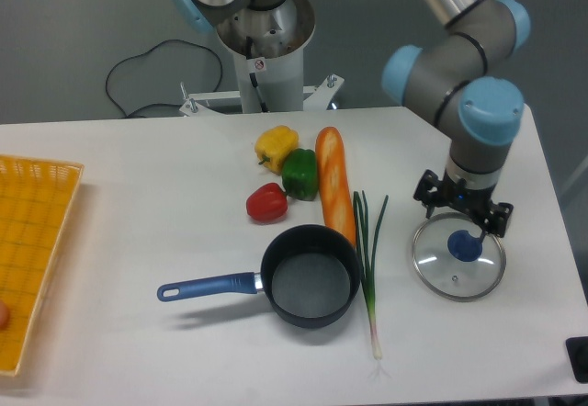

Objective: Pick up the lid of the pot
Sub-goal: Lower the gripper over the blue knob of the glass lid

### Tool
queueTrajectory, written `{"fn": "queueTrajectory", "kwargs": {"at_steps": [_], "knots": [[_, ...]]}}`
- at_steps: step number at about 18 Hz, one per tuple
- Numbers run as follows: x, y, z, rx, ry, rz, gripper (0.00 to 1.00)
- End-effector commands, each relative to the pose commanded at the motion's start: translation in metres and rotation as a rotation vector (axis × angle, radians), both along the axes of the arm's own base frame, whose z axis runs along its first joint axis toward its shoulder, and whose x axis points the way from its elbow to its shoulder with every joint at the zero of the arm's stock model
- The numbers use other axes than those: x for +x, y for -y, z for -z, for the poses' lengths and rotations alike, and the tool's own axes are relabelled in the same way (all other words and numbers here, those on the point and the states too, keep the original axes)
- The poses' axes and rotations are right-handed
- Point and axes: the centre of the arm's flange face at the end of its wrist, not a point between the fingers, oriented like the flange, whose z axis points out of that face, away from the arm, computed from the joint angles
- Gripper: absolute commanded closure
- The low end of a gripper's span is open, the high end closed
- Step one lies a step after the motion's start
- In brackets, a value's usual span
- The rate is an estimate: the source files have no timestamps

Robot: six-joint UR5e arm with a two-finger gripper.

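My gripper (465, 213) stands open over the far edge of the pot lid (446, 274), with a gap between its fingers. The lid is a clear glass disc with a metal rim, lying on the right side of the white table. Its round blue knob (465, 246) appears just below the gripper in the image, not between the fingers. The fingertips overlap the lid's far part or pass near it in this view; how high they are above it I cannot tell.
Left of the lid are green onions (369, 277), a black pot (312, 282) with a blue handle (209, 287), and a baguette (334, 181). Beyond the pot lie a red pepper (266, 203), a green pepper (299, 174) and a yellow pepper (277, 145). An orange crate (32, 241) stands far left.
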Motion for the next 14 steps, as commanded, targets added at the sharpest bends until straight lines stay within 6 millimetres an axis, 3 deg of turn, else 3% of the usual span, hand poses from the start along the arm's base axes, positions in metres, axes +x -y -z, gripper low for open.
{"fn": "queueTrajectory", "kwargs": {"at_steps": [5,14], "knots": [[-0.012,0.001,0.023,-0.005,0.019,-0.007,0.02],[-0.019,0.01,0.033,0.039,0.044,-0.026,0.03]]}}
